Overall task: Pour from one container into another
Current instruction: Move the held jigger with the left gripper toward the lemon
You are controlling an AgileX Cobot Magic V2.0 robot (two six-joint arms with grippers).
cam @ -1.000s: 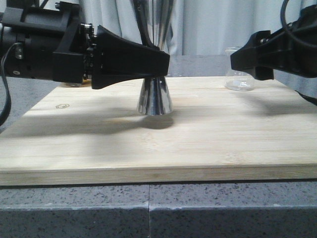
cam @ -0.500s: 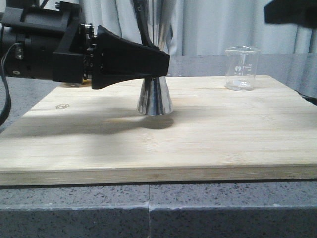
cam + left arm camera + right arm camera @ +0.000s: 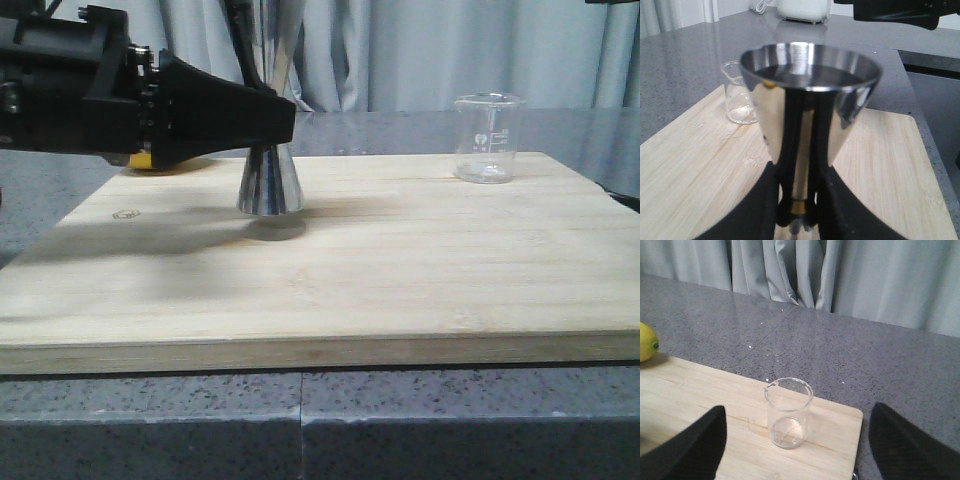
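Note:
The steel hourglass jigger [image 3: 269,180] is upright over the left half of the wooden board [image 3: 400,260]. My left gripper [image 3: 278,128] is shut on its waist. In the left wrist view the black fingers [image 3: 836,200] clamp the gold band [image 3: 799,207] under the wide steel cup [image 3: 810,95]. Its base is clear of the board. The clear glass beaker [image 3: 489,138] stands alone at the board's far right corner, looking empty [image 3: 788,412]. My right gripper [image 3: 797,440] hovers open above and in front of it, fingers [image 3: 690,445] wide apart, touching nothing.
A yellow lemon [image 3: 646,341] lies by the board's far left edge, partly hidden behind the left arm [image 3: 140,160]. Grey speckled counter [image 3: 865,355] surrounds the board, and curtains hang behind. A white appliance [image 3: 802,7] sits far off on the counter.
My left gripper has carried the jigger to the left. The right arm, down at the beaker a second ago, has risen out of the front view, and the beaker has not moved.

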